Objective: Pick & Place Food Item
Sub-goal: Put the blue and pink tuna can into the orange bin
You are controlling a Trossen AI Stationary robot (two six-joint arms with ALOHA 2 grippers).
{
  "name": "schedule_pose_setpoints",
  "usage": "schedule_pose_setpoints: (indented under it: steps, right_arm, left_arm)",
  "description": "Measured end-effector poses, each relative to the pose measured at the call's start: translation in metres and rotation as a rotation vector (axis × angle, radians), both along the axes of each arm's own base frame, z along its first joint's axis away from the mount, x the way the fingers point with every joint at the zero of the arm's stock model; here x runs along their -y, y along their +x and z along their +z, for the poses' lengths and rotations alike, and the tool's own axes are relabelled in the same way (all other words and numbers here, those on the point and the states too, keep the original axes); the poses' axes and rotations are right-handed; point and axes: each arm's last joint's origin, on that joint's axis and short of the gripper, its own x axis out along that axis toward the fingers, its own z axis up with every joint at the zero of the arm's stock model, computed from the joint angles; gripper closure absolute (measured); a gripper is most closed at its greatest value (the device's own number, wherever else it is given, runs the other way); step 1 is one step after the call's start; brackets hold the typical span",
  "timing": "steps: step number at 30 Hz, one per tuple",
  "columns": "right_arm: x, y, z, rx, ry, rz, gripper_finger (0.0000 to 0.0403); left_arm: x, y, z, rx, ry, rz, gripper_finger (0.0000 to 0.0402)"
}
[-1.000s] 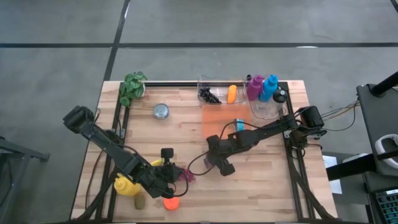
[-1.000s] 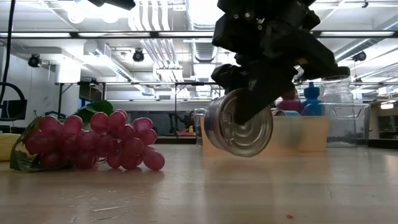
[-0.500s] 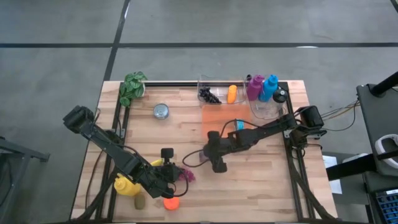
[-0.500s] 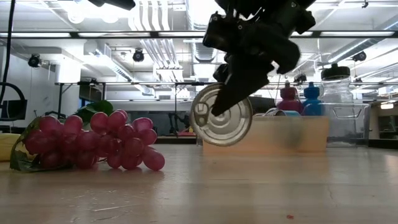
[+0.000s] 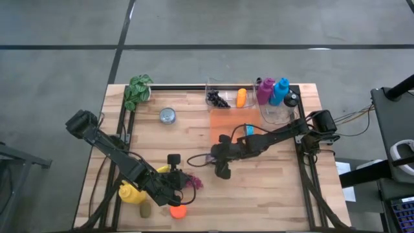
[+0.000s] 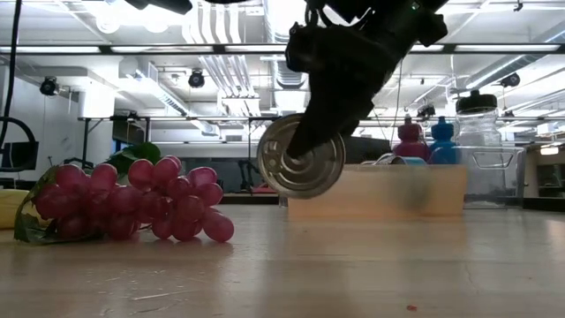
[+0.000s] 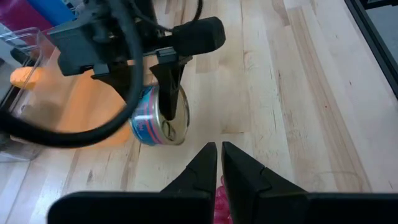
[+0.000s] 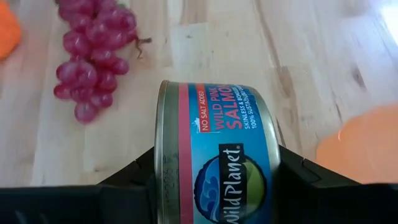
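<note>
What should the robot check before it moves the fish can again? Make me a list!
1. Right gripper shut on the salmon can: ok.
2. Can lifted off the wooden table: ok, the low view shows a gap under it.
3. Grapes apart from the can: ok.
4. Left gripper out of the way: ok, it waits shut by the grapes.
5. Orange mat free for a landing: cannot tell, the right arm covers part of it.
</note>
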Motion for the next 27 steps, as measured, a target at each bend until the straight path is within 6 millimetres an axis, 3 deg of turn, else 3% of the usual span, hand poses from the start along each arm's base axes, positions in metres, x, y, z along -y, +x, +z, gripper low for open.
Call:
schedule_pose_setpoints:
  steps: [11,27]
  right_arm:
    - [0.0,-0.001,-0.001,-0.009,0.142,-0.202,0.0223]
    - [-0.019,-0.007,-0.001,-0.032,0.142,-0.183,0.0223]
  left_arm:
    - [0.0,0.0,0.0,0.0,0.0,0.001,0.0373]
    - [0.0,0.0,0.0,0.0,0.0,0.0,0.0373]
